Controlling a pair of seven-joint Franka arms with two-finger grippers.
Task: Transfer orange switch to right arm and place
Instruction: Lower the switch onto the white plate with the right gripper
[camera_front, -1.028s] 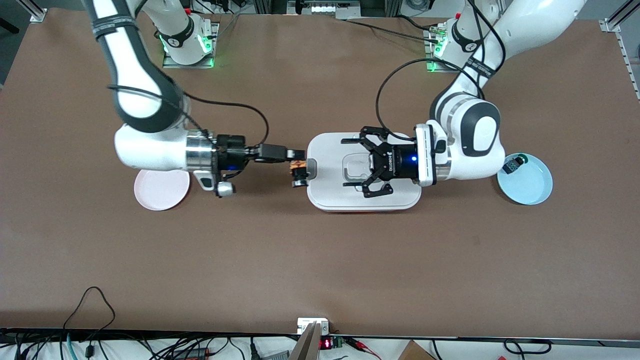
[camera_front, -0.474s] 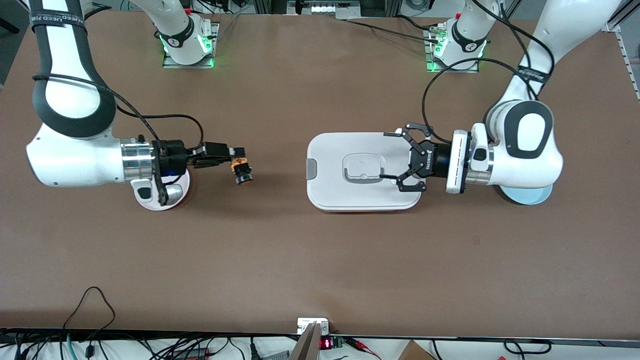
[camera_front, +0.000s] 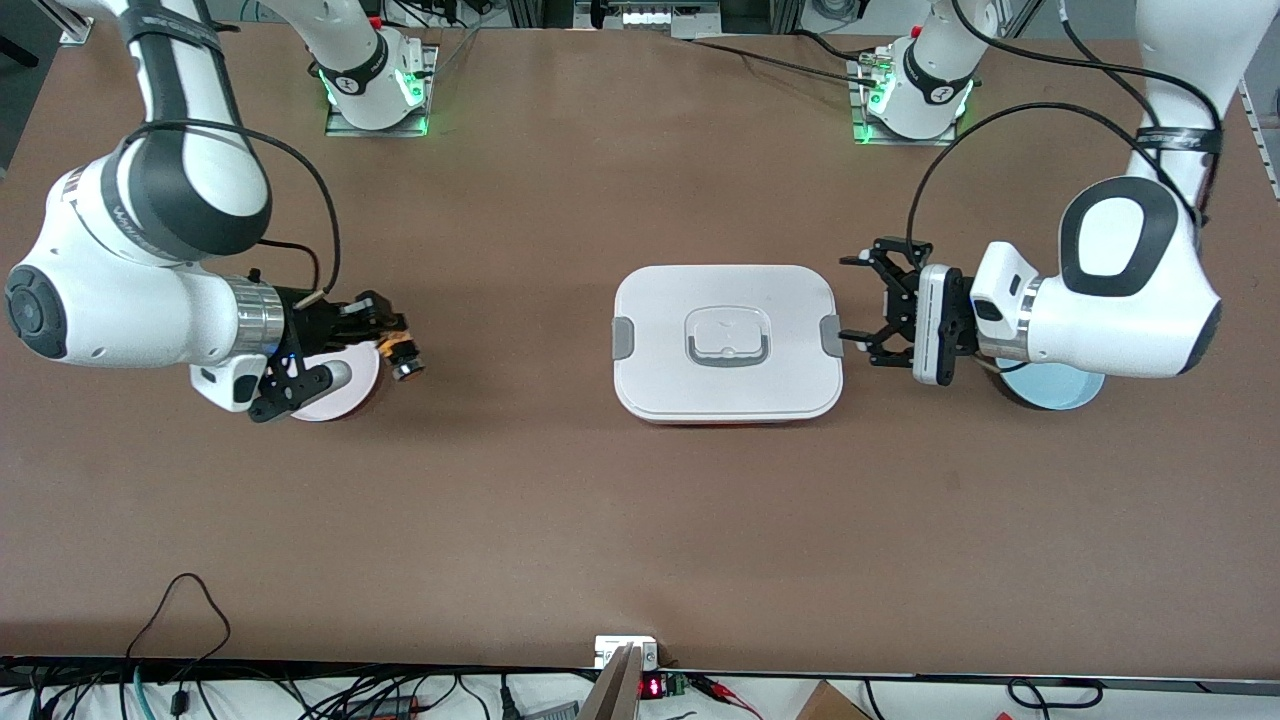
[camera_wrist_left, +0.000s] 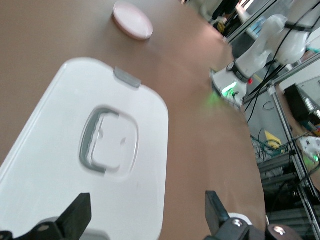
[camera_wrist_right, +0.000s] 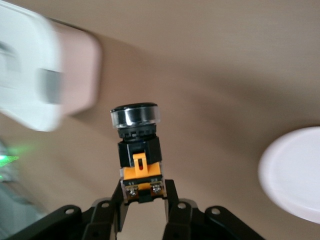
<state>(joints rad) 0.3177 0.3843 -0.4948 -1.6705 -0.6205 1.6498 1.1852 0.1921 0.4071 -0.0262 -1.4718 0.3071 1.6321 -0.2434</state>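
The orange switch (camera_front: 403, 353), black with an orange band, is held in my right gripper (camera_front: 392, 342), which is shut on its orange end. It hangs over the table just beside the pink plate (camera_front: 325, 395), at the right arm's end. In the right wrist view the orange switch (camera_wrist_right: 139, 155) sticks out from between the fingers (camera_wrist_right: 171, 195), its round cap pointing away, and the pink plate (camera_wrist_right: 295, 175) shows off to one side. My left gripper (camera_front: 850, 298) stands open with nothing in it, beside the white lidded box (camera_front: 727, 400).
The white lidded box (camera_wrist_left: 140, 165) with a grey handle and grey end clips lies mid-table. A light blue plate (camera_front: 1055, 390) lies partly under the left arm. The left wrist view also shows the pink plate (camera_wrist_left: 132, 20) and the right arm's base (camera_wrist_left: 240, 75).
My right arm has drawn back from the box to the pink plate, carrying the orange switch. My left gripper has pulled off the box lid toward the blue plate, staying open.
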